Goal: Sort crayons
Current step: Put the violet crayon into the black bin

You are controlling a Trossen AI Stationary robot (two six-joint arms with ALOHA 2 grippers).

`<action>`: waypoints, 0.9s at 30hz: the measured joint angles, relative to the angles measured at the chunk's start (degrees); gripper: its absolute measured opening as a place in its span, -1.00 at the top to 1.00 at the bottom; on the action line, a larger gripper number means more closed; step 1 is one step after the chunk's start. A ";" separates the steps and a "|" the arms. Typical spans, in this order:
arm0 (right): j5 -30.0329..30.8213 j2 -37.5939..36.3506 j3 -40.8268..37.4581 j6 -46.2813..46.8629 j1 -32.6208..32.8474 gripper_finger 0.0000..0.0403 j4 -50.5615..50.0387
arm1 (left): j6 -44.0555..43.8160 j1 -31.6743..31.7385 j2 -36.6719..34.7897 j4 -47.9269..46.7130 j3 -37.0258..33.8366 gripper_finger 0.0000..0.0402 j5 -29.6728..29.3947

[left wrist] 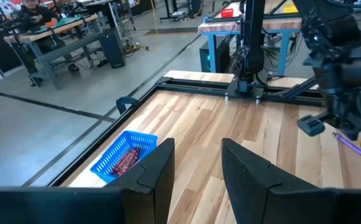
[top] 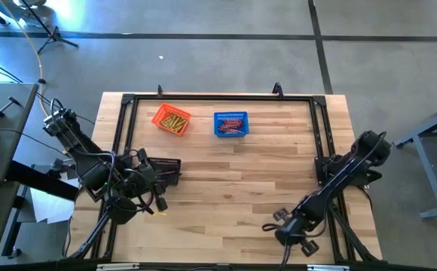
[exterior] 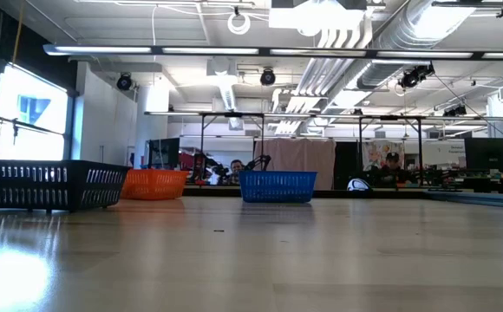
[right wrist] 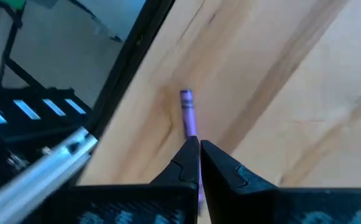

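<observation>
My right gripper [top: 273, 224] is near the table's near right corner, low over the wood, shut and empty above a purple crayon [right wrist: 188, 115]. The crayon also shows in the left wrist view [left wrist: 352, 145]. My left gripper [left wrist: 196, 163] is open and empty at the table's left side, beside a black mesh basket [top: 163, 164]. An orange basket [top: 172, 120] holds yellow crayons. A blue basket [top: 230, 124] holds red crayons [left wrist: 124, 160]. Both stand on the table near its far edge. My right gripper does not hold the purple crayon. The crayon lies on the wood under the fingers and one end [right wrist: 185, 95] shows past the fingertips.
A black metal frame [top: 320, 143] runs round the tabletop's far, left and right sides. In the low view the black basket [exterior: 43, 185], the orange basket [exterior: 154, 184] and the blue basket [exterior: 277, 185] stand in a row. People sit at desks in the room beyond.
</observation>
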 joint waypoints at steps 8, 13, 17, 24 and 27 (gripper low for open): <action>0.29 2.80 3.06 5.72 1.32 1.00 -0.88 | -0.02 0.00 0.00 0.00 0.00 0.42 0.03; -1.27 2.80 3.05 10.83 1.23 0.93 -1.04 | -1.38 -0.01 0.00 -0.02 0.00 0.42 0.06; -2.17 2.80 3.05 12.26 1.71 0.72 -1.02 | -1.38 -0.04 0.00 -0.04 0.00 0.42 0.16; 2.02 2.80 3.05 3.82 3.87 0.35 -1.09 | -1.49 -0.04 0.00 -0.04 0.00 0.42 1.82; 4.98 2.80 3.03 1.34 4.84 0.31 -2.18 | -1.55 -0.06 0.00 -0.03 0.00 0.42 2.13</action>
